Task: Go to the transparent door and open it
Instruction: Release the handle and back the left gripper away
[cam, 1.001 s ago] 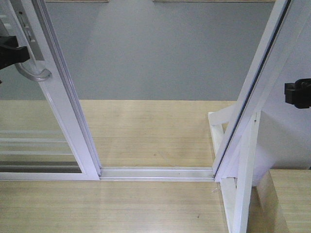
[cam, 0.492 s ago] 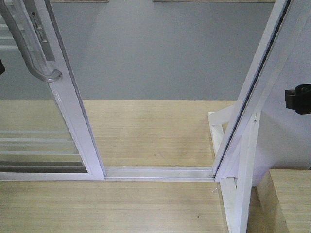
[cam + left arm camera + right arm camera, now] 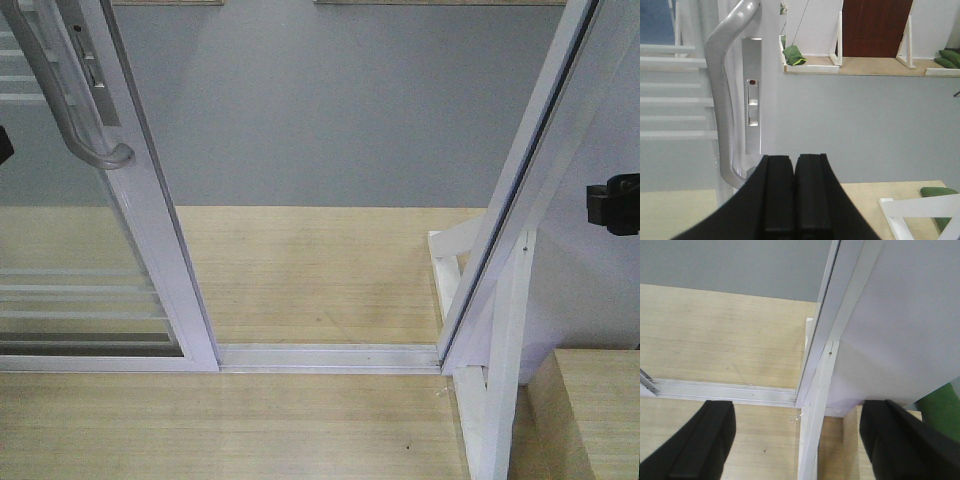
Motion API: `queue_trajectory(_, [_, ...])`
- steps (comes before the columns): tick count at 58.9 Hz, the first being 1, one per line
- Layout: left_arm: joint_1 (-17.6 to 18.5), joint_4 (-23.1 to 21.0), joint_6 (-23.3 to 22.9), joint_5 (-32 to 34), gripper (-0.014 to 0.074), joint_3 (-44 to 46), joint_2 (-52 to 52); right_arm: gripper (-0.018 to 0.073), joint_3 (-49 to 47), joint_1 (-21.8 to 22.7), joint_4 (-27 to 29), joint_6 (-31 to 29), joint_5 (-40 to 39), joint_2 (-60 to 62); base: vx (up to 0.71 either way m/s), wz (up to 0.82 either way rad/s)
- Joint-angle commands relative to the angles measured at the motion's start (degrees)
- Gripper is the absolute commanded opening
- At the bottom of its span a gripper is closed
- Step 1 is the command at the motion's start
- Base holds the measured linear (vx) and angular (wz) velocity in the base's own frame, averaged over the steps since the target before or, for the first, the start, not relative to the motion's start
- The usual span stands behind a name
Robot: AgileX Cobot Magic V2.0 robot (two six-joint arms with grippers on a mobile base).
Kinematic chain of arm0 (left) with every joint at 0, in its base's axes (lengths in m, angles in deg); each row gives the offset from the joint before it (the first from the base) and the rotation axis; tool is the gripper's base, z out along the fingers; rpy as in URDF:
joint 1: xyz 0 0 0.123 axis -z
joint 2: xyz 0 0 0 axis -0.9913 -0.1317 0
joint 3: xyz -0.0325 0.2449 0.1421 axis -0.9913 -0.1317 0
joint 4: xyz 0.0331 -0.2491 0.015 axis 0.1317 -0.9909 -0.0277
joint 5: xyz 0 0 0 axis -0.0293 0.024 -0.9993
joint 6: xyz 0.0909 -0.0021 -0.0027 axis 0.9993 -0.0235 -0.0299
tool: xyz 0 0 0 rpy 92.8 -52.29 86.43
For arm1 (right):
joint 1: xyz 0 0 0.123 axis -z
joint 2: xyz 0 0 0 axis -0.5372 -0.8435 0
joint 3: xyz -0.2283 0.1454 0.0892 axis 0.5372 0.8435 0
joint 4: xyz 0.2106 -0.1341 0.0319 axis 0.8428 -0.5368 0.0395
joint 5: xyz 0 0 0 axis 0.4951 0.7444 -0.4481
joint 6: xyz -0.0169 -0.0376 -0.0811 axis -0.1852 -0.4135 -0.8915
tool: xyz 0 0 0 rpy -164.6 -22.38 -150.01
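The transparent door (image 3: 60, 250) stands at the left of the front view, slid aside, with its white stile (image 3: 150, 220) and curved silver handle (image 3: 75, 110). In the left wrist view the handle (image 3: 720, 100) and its lock plate (image 3: 752, 95) are close ahead. My left gripper (image 3: 794, 162) is shut with nothing between its fingers, just right of the handle's lower end and not holding it. Only a dark sliver of the left gripper (image 3: 3, 145) shows in the front view. My right gripper (image 3: 797, 412) is open over the floor by the right frame post.
The fixed white frame (image 3: 520, 200) bounds the opening on the right, with a white brace (image 3: 500, 390) at its foot. The floor track (image 3: 330, 355) crosses between them. A wooden box (image 3: 595, 410) sits at the lower right. Grey floor lies beyond the opening.
The door and its handle have shifted slightly to the right. My left gripper, earlier at the handle, has drawn back to the left edge of the front view. The right gripper stayed put.
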Motion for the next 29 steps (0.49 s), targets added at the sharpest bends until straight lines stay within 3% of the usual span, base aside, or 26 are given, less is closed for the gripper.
queue_trajectory(1, [0.21, -0.77, -0.72, 3.29, 0.0003, -0.12, 2.55, 0.0567, -1.59, 0.27, -0.50, -0.46, -3.53, 0.61, 0.00, 0.00])
queue_trajectory(5, [0.21, -0.84, -2.78, 3.94, 0.0003, -2.73, 5.41, 0.0567, -1.59, 0.27, -0.56, -0.46, -3.53, 0.61, 0.00, 0.00])
queue_trajectory(13, [0.21, 1.32, -11.71, 9.11, 0.0003, -9.41, 12.38, 0.0567, -1.59, 0.27, -0.56, -0.46, -3.53, 0.61, 0.00, 0.00])
queue_trajectory(19, [0.15, 13.81, -20.53, 10.21, 0.0003, -13.43, 17.52, 0.0567, -1.59, 0.27, -0.56, -0.46, -3.53, 0.61, 0.00, 0.00])
queue_trajectory(24, [0.15, 28.04, -31.60, 10.88, 0.0003, -16.47, 21.78, 0.0567, -1.59, 0.27, -0.56, -0.46, -3.53, 0.61, 0.00, 0.00])
queue_trajectory(29, [-0.18, 38.97, -42.23, 12.01, 0.0003, -19.44, 25.39, 0.0567, -1.59, 0.27, -0.56, -0.46, -3.53, 0.61, 0.00, 0.00])
